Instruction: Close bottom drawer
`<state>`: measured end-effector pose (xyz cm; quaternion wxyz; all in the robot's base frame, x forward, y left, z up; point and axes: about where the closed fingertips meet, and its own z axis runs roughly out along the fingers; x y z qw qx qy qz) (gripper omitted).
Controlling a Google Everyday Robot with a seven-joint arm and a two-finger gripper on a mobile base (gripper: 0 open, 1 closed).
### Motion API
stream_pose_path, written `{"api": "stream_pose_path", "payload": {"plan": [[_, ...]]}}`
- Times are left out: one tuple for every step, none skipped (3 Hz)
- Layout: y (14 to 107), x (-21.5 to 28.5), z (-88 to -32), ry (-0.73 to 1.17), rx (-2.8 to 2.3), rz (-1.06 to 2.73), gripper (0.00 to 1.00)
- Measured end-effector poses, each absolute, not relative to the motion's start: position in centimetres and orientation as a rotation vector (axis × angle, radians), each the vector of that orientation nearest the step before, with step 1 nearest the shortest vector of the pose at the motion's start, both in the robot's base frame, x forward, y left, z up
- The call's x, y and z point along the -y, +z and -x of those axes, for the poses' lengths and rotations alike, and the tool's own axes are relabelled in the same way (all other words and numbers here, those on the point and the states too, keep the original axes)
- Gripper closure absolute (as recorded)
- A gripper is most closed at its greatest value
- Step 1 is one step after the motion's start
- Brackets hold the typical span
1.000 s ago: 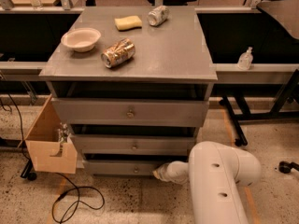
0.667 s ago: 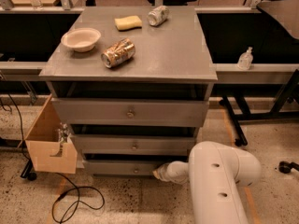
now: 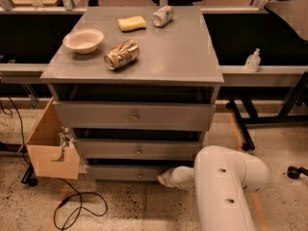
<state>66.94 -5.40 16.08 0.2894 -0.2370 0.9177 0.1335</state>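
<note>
The grey cabinet has three drawers. The bottom drawer (image 3: 130,173), the lowest and shortest, has a small round knob and stands out a little from the cabinet, with a dark gap above it. My white arm reaches in from the lower right, and the gripper (image 3: 164,177) is at the right end of the bottom drawer's front, touching or almost touching it. The arm hides little of the gripper. The middle drawer (image 3: 137,149) and the tall top drawer (image 3: 134,115) sit above.
On the cabinet top (image 3: 183,57) lie a white bowl (image 3: 83,40), a crushed can (image 3: 121,55), a yellow sponge (image 3: 132,23) and a second can (image 3: 162,16). A cardboard box (image 3: 50,146) stands at the cabinet's left, with a black cable (image 3: 77,203) on the floor. A bottle (image 3: 251,60) sits at right.
</note>
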Motion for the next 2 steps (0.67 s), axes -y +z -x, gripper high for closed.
{"api": "stream_pose_path", "payload": {"plan": [[17.6, 5.9, -61.6, 0.488, -2.500, 0.739, 1.00], [18.7, 6.4, -58.1, 0.583, -2.529, 0.805, 1.00]]}}
